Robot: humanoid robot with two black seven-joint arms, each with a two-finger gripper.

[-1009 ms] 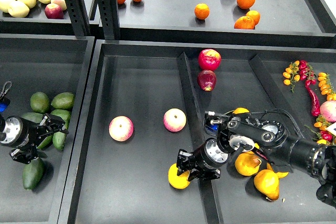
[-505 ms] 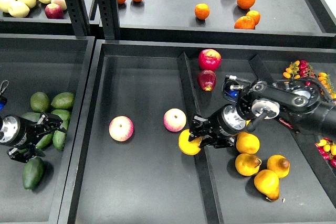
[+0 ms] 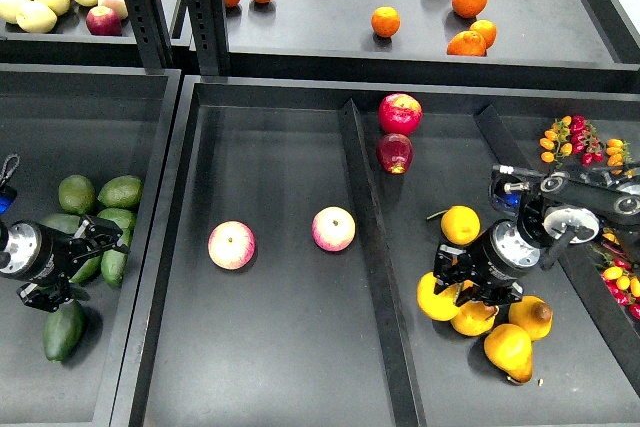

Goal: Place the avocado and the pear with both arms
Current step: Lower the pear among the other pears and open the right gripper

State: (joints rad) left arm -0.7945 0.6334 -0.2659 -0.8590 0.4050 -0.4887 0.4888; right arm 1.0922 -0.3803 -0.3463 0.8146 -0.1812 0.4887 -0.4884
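Note:
The avocado (image 3: pixel 62 330), dark green, lies alone at the front of the left bin (image 3: pixel 30 147). My left gripper (image 3: pixel 103 234) is open and empty above it, over the lighter avocados (image 3: pixel 118 193). My right gripper (image 3: pixel 456 282) is shut on a yellow-orange pear (image 3: pixel 434 298) and holds it low in the right bin (image 3: pixel 440 177), at the left edge of a cluster of pears. No blotch shows on the held pear. Another pear (image 3: pixel 530 315) in the cluster shows a brown blotch.
Two pink-yellow apples (image 3: pixel 231 245) (image 3: pixel 333 229) lie in the middle tray. Two red fruits (image 3: pixel 398 113) sit behind in the right bin. A raised divider (image 3: pixel 365 237) separates the tray from the right bin. Chillies and small tomatoes (image 3: pixel 590 157) lie far right. A shelf with oranges (image 3: pixel 466 43) stands behind.
My right gripper has carried the pear from the front of the middle tray rightwards over the divider into the right bin, beside the other pears. The left arm has barely moved.

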